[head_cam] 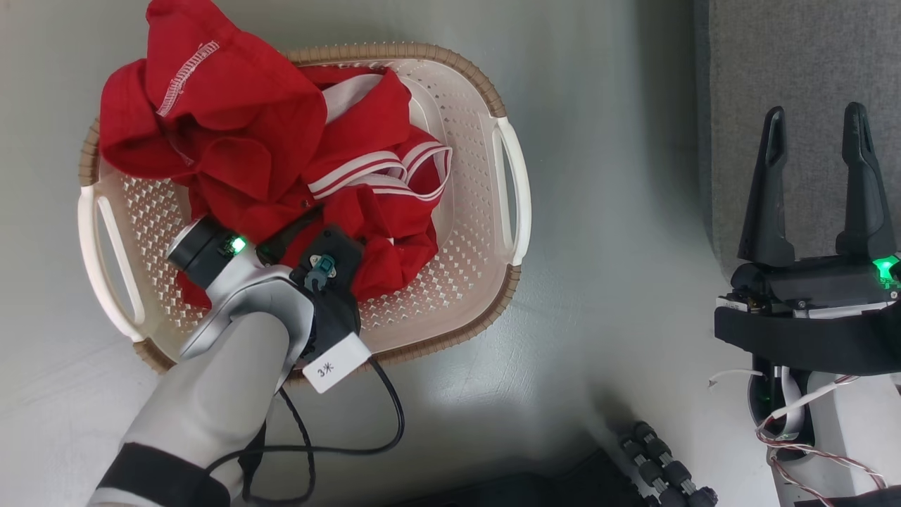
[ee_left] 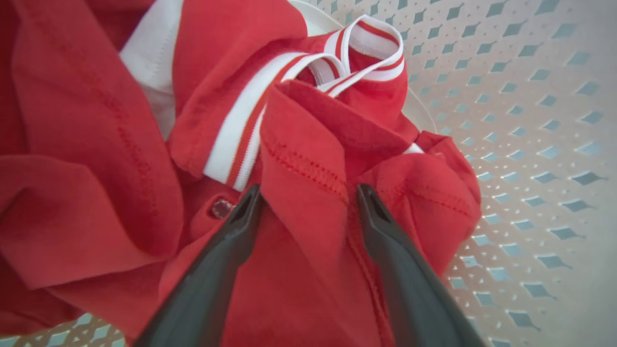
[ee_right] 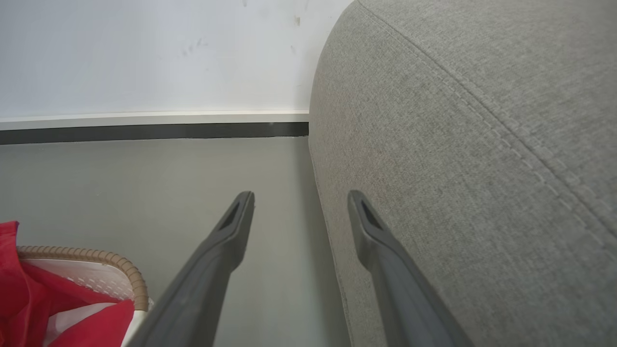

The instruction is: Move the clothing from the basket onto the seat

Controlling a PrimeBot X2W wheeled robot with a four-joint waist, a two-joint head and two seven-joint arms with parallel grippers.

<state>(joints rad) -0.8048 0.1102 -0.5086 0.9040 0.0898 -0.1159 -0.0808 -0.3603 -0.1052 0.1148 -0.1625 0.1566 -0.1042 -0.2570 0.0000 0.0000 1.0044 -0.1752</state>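
Red clothing (head_cam: 246, 141), white stripes; cream basket (head_cam: 464, 141), brown rim; grey seat (ee_right: 458, 144).

Grey forearm (head_cam: 218, 380), blk cable (head_cam: 352, 445), wht tag (head_cam: 336, 362)

We find the basket (head_cam: 508, 163) on the floor (head_cam: 605, 282) at the left, and the seat (head_cam: 795, 56) at the far right, well apart from it. The clothing (head_cam: 246, 134) lies heaped in the basket, mostly toward its left and far side, spilling over the far left rim. We have the left gripper (ee_left: 308, 190) reaching in from the near side, with a fold of clothing between its fingers. The right gripper (head_cam: 815, 111) sits at the right, straddling the seat's left edge. Behind the floor, a wall (ee_right: 144, 48) stands at the far side.
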